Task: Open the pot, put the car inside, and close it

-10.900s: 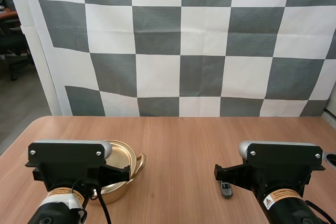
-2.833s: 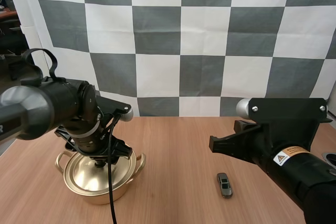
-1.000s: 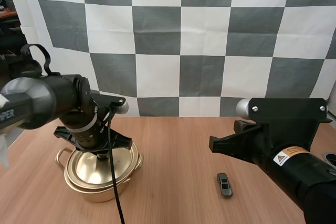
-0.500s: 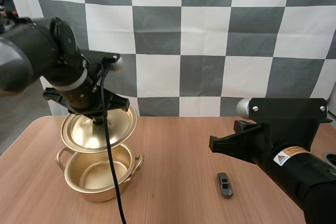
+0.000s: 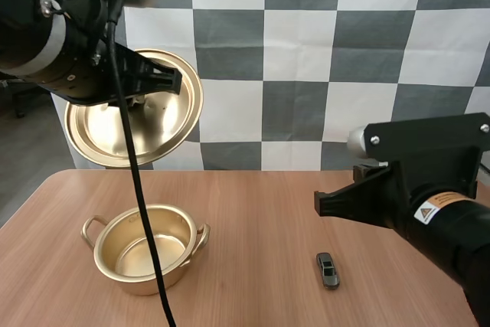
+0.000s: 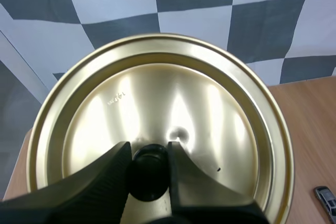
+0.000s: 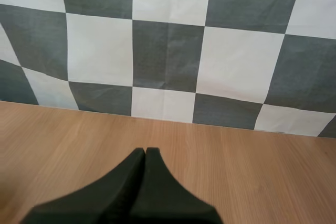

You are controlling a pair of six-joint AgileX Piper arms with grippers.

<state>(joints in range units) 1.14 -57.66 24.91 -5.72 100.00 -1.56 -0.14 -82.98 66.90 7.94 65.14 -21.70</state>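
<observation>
Lid (image 5: 157, 128) up higher than before, our left gripper (image 6: 148, 153) pinching knob (image 6: 149, 176). One pot (image 5: 122, 275), one car (image 5: 328, 270); lid stamp (image 6: 116, 97) illegible. Right gripper (image 7: 145, 153) pressed together.

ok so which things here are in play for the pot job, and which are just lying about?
In play:
pot, open on the table
lid, held in the air by the left gripper
car, on the table to the right of the pot
right gripper, shut on nothing

Lying about:
nothing loose that I can see, only the table as a surface
</observation>
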